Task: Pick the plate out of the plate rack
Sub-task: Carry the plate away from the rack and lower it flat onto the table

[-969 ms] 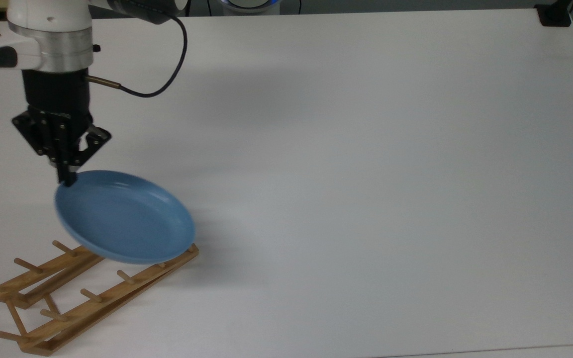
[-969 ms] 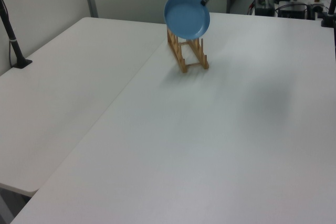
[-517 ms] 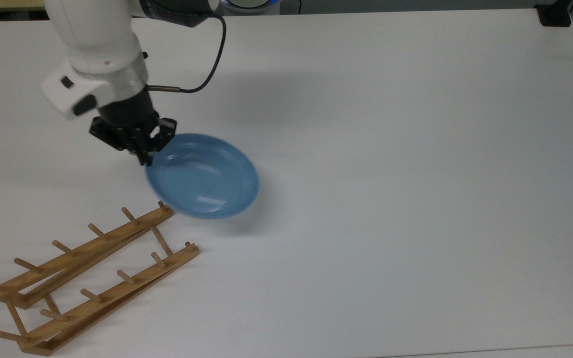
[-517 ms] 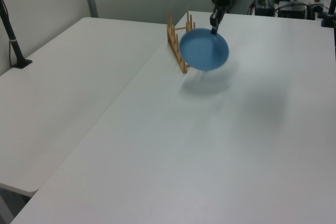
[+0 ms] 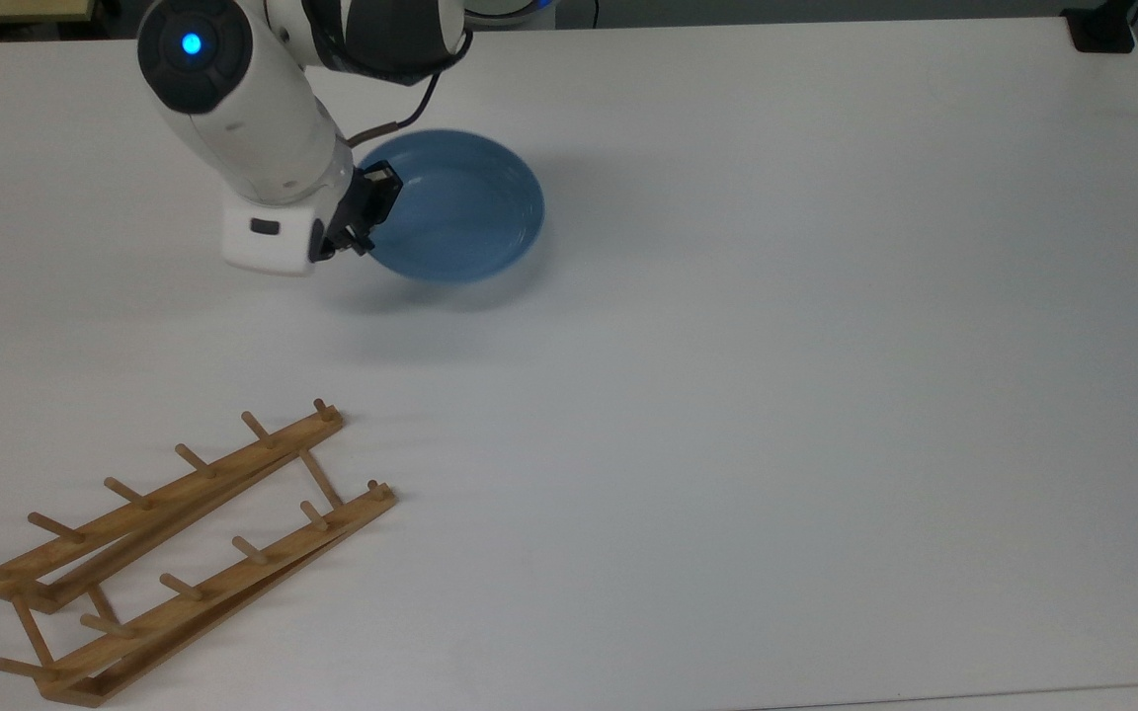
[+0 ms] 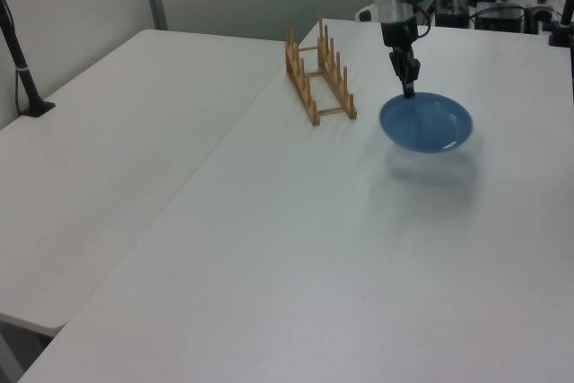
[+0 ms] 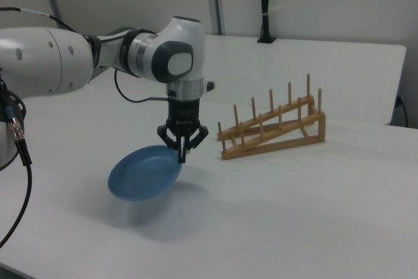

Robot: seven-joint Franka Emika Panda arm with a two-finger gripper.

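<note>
Gripper (image 7: 182, 155) clamped on the rim of one plate (image 7: 144, 173), well apart from one plate rack (image 7: 271, 129).

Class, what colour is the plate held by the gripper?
Medium blue; the plate shows best in the top view.

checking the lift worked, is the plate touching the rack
Apart. The left view shows bare table between the plate, held by the gripper, and the rack.

White table (image 5: 826, 395) spans the scene. Black post (image 6: 18, 56) stands upright at the table's left edge in the left view; black clamp (image 5: 1100, 30) sits on the table's corner.
</note>
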